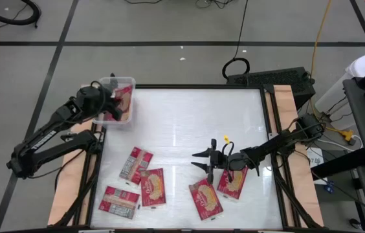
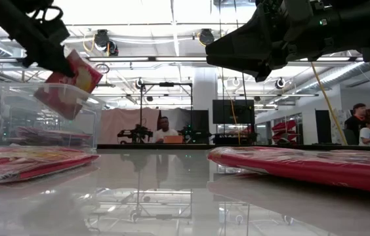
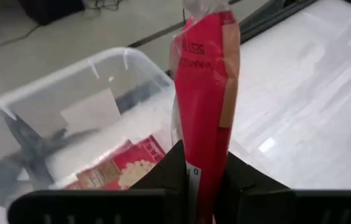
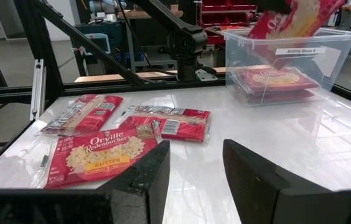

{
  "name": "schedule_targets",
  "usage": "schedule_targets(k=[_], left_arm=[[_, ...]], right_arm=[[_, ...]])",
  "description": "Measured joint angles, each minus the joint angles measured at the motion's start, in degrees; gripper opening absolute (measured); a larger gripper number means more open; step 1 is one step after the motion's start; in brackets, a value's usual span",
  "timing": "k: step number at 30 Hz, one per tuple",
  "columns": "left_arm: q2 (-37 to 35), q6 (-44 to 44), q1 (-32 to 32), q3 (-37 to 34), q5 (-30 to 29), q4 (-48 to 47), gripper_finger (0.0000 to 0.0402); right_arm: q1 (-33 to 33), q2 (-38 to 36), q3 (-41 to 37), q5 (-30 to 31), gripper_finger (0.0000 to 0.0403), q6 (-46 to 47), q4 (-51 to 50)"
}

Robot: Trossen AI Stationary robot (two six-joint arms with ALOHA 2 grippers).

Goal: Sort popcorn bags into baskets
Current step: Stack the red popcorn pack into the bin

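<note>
Over the clear bin (image 1: 119, 101), my left gripper (image 3: 201, 177) is pinching a popcorn bag (image 3: 205, 93) edge-on.
I'm judging it best to lower flat onto the packets already inside before releasing; my right gripper (image 4: 195, 163) is waiting spread above the table bags (image 1: 206, 198).

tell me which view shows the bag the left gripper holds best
The left wrist view: the bag fills the frame edge-on, pinched in the left gripper above the bin. The low view shows it tilted over the bin, the right wrist view only its lower part, and the high view a small red patch.
</note>
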Motion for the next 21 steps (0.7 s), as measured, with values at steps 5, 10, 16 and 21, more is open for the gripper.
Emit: schedule_targets(k=[5,10,16,21], left_arm=[[0.02,-1.60,0.10,-2.36,-0.22,0.62,0.0041],[0.05,-1.98,1.20,-3.50,-0.64,0.71,0.0053],[1.55,-2.93,2.50,-3.93,-0.85,0.73,0.0059],[4.69,-2.88,3.08,-3.93,-0.85,0.75,0.0062]], right_arm=[[0.00,0.00,0.00,0.00,0.0143,-0.20,0.00],[0.00,0.00,0.00,0.00,0.0143,-0.22,-0.02],[0.00,0.00,-0.02,0.00,0.0143,-0.20,-0.02],[0.00,0.00,-0.02,0.00,0.0143,-0.22,0.15]])
